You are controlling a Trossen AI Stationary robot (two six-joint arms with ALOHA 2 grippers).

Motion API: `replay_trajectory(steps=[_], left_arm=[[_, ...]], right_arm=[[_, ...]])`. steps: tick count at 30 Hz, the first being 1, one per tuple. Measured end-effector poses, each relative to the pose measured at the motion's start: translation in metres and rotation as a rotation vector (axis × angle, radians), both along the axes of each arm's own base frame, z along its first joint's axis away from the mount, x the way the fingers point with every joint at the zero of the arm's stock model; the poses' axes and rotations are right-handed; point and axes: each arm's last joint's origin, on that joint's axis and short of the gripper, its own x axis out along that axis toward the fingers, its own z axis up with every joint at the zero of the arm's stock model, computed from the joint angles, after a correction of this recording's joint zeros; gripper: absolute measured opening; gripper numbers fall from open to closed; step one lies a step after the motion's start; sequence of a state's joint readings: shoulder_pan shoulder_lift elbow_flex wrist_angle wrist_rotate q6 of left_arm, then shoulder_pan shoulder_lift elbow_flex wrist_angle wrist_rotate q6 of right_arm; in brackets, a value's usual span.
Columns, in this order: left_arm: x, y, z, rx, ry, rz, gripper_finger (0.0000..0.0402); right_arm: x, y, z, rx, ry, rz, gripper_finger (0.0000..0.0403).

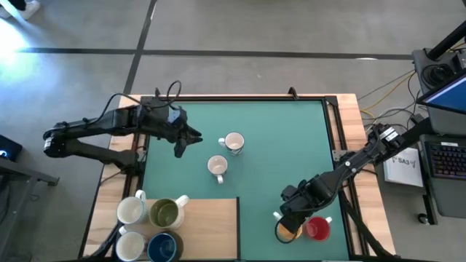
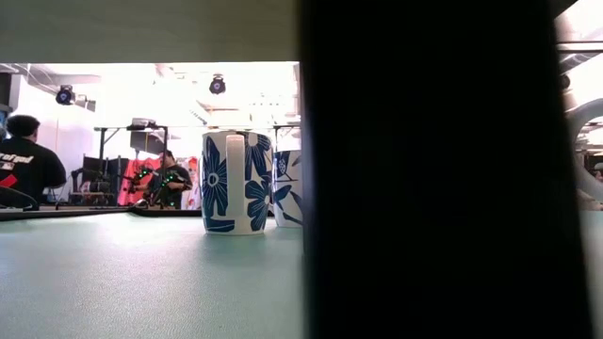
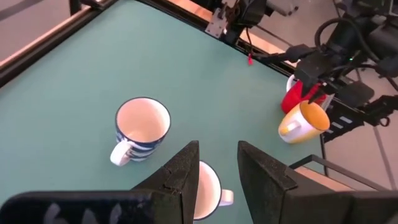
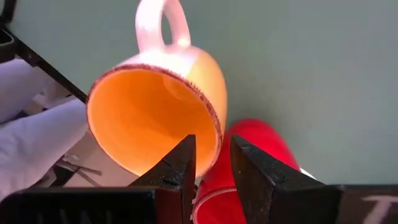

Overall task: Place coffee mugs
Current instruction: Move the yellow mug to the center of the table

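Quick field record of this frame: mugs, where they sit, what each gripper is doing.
mat centre: two white mugs with blue flowers, upright, apart
wooden board: cream mugs, olive-green mug, dark blue mug
right gripper: closing on orange mug rim, mug upright
red mug: beside orange mug
left gripper: left of centre mugs, empty

We see two white ceramic mugs with blue flower print [image 1: 233,143] [image 1: 217,167] upright mid-mat, near each other. Orange mug [image 3: 303,122] upright, touching the red mug [image 1: 318,229] at the near right edge. Cream [image 1: 131,211], olive-green [image 1: 164,213], white [image 1: 130,245] and dark blue [image 1: 162,247] mugs clustered upright, near left.
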State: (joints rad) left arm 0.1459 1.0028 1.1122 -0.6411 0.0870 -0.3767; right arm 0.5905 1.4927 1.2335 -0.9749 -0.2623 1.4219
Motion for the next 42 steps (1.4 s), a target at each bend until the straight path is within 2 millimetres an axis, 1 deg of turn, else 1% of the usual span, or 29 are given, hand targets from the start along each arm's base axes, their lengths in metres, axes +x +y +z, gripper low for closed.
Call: replay_trajectory(steps=[3, 6, 13, 16, 19, 20, 24, 27, 30, 33, 37, 39, 42], left_arm=[[0.001, 0.000, 0.000, 0.000, -0.003, -0.002, 0.0092], [-0.001, 0.000, 0.002, 0.008, -0.011, -0.005, 0.0092], [-0.013, -0.002, 0.009, 0.014, -0.056, -0.006, 0.0092], [-0.020, -0.003, 0.013, 0.018, -0.079, -0.006, 0.0092], [-0.025, -0.004, 0.016, 0.016, -0.100, -0.004, 0.0092], [-0.027, -0.004, 0.017, 0.016, -0.107, -0.003, 0.0092], [-0.035, -0.005, 0.022, 0.019, -0.136, -0.003, 0.0092], [-0.040, -0.006, 0.024, 0.022, -0.153, -0.003, 0.0092], [-0.045, -0.007, 0.026, 0.024, -0.167, -0.003, 0.0092], [-0.049, -0.007, 0.027, 0.024, -0.167, -0.003, 0.0092], [-0.053, -0.008, 0.028, 0.025, -0.174, -0.003, 0.0092], [-0.055, -0.008, 0.028, 0.025, -0.173, -0.004, 0.0092], [-0.058, -0.009, 0.028, 0.025, -0.176, -0.004, 0.0092]], right_arm=[[0.002, 0.002, -0.004, -0.008, 0.017, -0.011, 0.0083], [0.004, 0.005, -0.013, -0.023, 0.038, -0.011, 0.0082], [0.015, 0.013, -0.041, -0.065, 0.082, 0.058, 0.0080], [0.017, 0.014, -0.048, -0.072, 0.098, 0.076, 0.0062], [0.018, 0.014, -0.050, -0.076, 0.103, 0.077, 0.0024], [0.018, 0.013, -0.050, -0.079, 0.103, 0.073, 0.0017], [0.024, 0.007, -0.049, -0.076, 0.093, 0.058, 0.0013], [0.034, -0.004, -0.044, -0.088, 0.049, 0.056, 0.0012], [0.047, -0.020, -0.038, -0.114, -0.009, 0.057, 0.0011], [0.061, -0.043, -0.033, -0.155, -0.060, 0.046, 0.0011], [0.077, -0.079, -0.028, -0.215, -0.106, -0.006, 0.0012], [0.083, -0.095, -0.028, -0.233, -0.112, -0.035, 0.0012], [0.092, -0.114, -0.030, -0.241, -0.112, -0.079, 0.0012]])
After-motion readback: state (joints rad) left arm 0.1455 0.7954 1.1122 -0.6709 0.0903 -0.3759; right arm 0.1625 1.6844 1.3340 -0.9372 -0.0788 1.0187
